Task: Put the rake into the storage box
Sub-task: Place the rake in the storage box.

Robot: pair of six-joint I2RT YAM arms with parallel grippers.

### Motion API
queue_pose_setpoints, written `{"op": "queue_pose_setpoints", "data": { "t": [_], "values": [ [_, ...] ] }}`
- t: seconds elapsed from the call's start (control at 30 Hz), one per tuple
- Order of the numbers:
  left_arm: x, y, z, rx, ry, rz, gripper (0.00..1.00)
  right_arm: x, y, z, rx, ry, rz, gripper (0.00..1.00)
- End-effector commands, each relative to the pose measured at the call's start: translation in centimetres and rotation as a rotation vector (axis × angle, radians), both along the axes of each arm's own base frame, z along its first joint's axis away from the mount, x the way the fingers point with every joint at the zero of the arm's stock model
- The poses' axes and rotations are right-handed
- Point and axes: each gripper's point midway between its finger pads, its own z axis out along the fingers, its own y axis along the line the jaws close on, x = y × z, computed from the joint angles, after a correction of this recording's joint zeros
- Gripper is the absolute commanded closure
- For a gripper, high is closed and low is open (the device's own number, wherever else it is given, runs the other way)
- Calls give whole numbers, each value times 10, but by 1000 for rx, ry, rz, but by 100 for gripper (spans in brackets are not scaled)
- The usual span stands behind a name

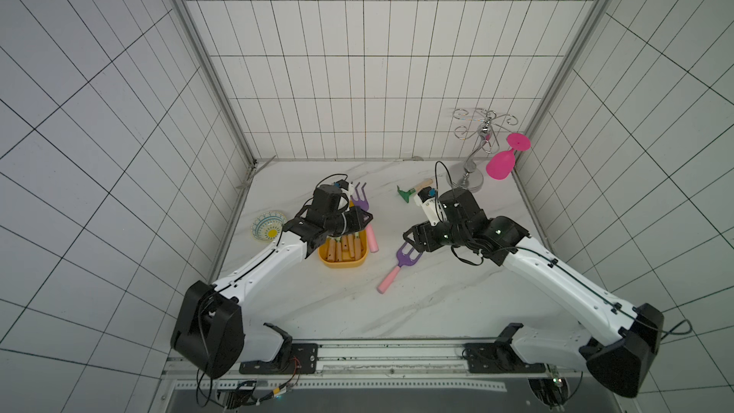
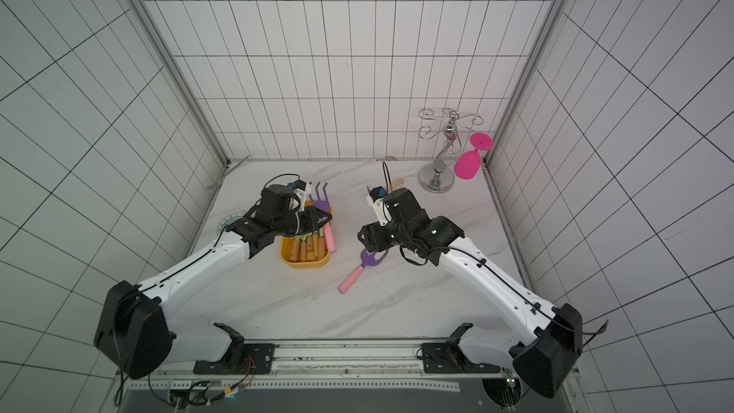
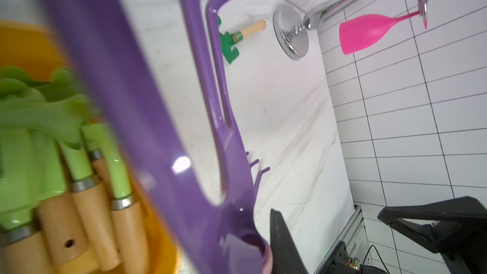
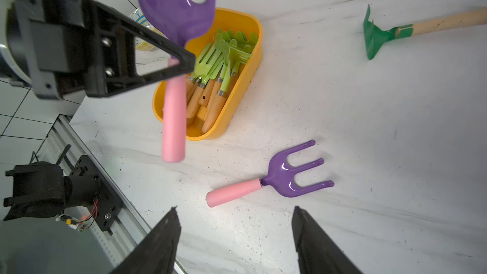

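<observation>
Purple-headed with a pink handle, your rake point(image 4: 175, 11) hangs pinched in the left gripper point(image 4: 184, 61), held where head meets handle, over the edge of the yellow box point(image 4: 254, 48) (green rakes point(image 4: 229, 48) lie inside). Your right gripper point(image 4: 235, 208) stands with jaws apart, holding nothing, above a second purple rake point(image 4: 287, 175) lying on the table point(image 4: 369, 127).

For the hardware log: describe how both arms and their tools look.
Both the left arm and right arm have white links joined by bulky black joint housings, with a thin black cable clipped along each white link and a white camera mount at the wrist. The left tool and right tool are matte black, with tapering, wedge-shaped fingers.
</observation>
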Motion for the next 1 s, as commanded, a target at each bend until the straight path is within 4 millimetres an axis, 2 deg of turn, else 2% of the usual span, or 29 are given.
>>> {"op": "queue_pose_setpoints", "data": {
  "t": [0.0, 0.07, 0.27, 0.43, 0.83, 0.9, 0.97],
  "values": [
    [-12, 19, -7, 27, 6, -81, 100, -1, -15, -35, -106, 37, -26, 29],
    [-8, 27, -12, 18, 16, -103, 100, -3, -13, -43, -113, 64, -21, 30],
    [13, 38, -46, 28, 134, -148, 100, -2, -15, -53, -140, 81, -28, 29],
    [24, 43, -61, 51, 179, -166, 100, -3, -21, -63, -169, 85, -34, 30],
    [27, 63, -112, 111, 281, -146, 98, 1, -20, -84, -221, 115, -36, 30],
    [30, 66, -114, 110, 280, -136, 95, 1, -19, -87, -223, 122, -35, 29],
    [32, 69, -116, 118, 288, -128, 86, 1, -17, -91, -224, 130, -35, 29]
  ]
}}
